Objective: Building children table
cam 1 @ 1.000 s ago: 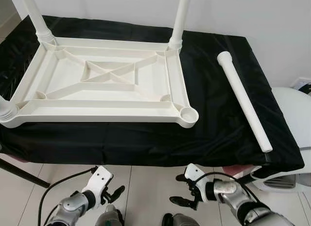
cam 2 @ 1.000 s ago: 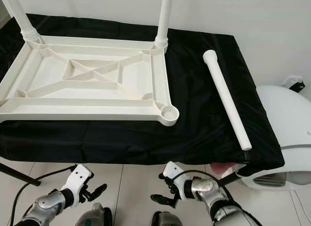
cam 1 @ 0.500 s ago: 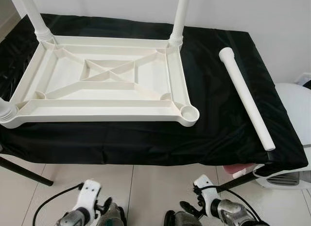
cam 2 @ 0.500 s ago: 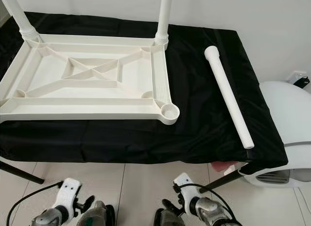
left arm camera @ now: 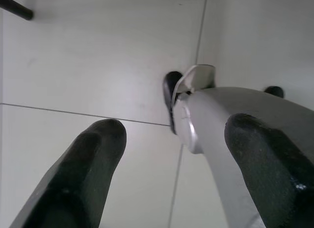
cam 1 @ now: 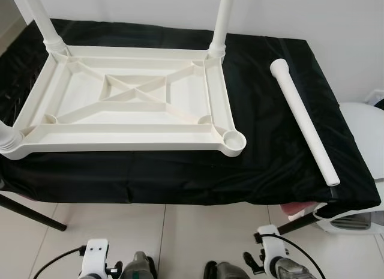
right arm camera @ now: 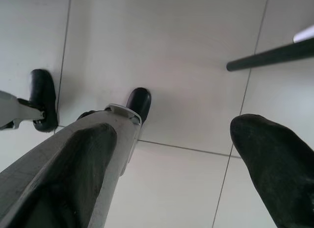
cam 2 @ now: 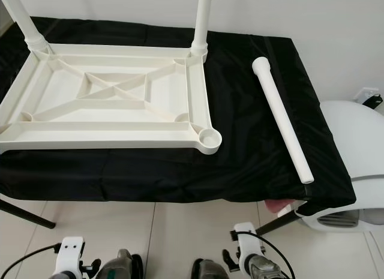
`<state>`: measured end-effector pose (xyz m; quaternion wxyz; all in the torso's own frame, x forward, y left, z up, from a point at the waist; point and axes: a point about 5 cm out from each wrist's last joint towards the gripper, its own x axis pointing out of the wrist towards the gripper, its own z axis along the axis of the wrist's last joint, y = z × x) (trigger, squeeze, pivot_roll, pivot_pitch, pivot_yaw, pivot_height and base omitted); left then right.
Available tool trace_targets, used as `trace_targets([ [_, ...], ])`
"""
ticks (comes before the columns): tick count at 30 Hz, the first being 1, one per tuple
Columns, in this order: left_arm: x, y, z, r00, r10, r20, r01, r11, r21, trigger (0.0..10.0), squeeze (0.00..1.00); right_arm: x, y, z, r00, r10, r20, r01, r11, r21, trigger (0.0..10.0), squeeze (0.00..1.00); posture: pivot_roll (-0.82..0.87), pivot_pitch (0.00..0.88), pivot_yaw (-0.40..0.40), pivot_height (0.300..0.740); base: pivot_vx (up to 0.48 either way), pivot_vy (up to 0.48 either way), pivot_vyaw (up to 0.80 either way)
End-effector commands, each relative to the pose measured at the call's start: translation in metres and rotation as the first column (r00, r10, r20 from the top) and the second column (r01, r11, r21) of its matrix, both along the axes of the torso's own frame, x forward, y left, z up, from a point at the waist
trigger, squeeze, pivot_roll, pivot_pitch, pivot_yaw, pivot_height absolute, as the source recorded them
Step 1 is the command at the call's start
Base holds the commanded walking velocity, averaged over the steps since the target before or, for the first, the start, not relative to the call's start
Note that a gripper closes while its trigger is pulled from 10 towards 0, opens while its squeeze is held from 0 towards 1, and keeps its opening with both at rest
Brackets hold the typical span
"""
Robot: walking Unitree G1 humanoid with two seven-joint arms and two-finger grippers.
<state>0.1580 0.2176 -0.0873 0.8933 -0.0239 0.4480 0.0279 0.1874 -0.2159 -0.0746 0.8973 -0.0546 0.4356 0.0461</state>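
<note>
A white plastic table top (cam 1: 129,102) lies upside down on a black cloth (cam 1: 264,141). Legs stand in its far left corner (cam 1: 43,21), far right corner (cam 1: 221,21) and near left corner (cam 1: 6,135). The near right socket (cam 1: 234,141) holds nothing. One loose white leg (cam 1: 303,128) lies on the cloth to the right of the top. Both arms hang low in front of the table, with their white wrist mounts (cam 1: 95,262) (cam 1: 268,254) at the picture's lower edge. My left gripper (left arm camera: 176,135) and right gripper (right arm camera: 174,135) point at the tiled floor, both open and holding nothing.
A white rounded appliance (cam 1: 366,135) stands close to the table's right end. Black frame bars (cam 1: 30,213) (right arm camera: 270,55) slant down under the cloth. Something pink (cam 1: 297,208) shows below the cloth's right front edge. My own feet (right arm camera: 140,101) stand on the tiles.
Both arms have dropped lower and back, from in front of the cloth's edge to the bottom of the picture. The table top and the loose leg have not moved.
</note>
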Motion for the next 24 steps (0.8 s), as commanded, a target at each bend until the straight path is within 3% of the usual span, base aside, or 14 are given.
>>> trace_targets([
  [1, -0.013, 0.004, -0.006, 0.994, 0.087, -0.059, -0.083, 0.994, 0.074, 10.0, 0.00, -0.013, -0.001, -0.007, 0.997, -0.050, -0.050, 0.050, 0.999, 0.003, 10.0, 0.00, 0.05, 0.036, -0.001, 0.740, 0.000, 0.000, 0.00],
  [6, -0.017, -0.001, -0.009, 0.987, 0.138, -0.077, -0.134, 0.989, 0.059, 10.0, 0.00, -0.021, 0.002, -0.011, 0.995, -0.079, -0.066, 0.079, 0.997, -0.006, 10.0, 0.00, 0.04, 0.000, -0.001, 0.740, 0.000, 0.000, 0.00],
  [14, -0.017, -0.017, -0.012, 0.992, 0.065, -0.112, -0.059, 0.997, 0.052, 10.0, 0.00, -0.033, 0.012, -0.018, 0.992, -0.081, -0.101, 0.080, 0.997, -0.020, 10.0, 0.00, 0.03, 0.000, -0.003, 0.740, 0.000, 0.000, 0.00],
  [24, -0.019, -0.020, -0.014, 0.991, 0.032, -0.127, -0.022, 0.997, 0.080, 10.0, 0.00, -0.040, 0.017, -0.022, 0.990, -0.067, -0.128, 0.063, 0.997, -0.039, 10.0, 0.00, 0.01, 0.000, 0.001, 0.740, 0.000, 0.000, 0.00],
])
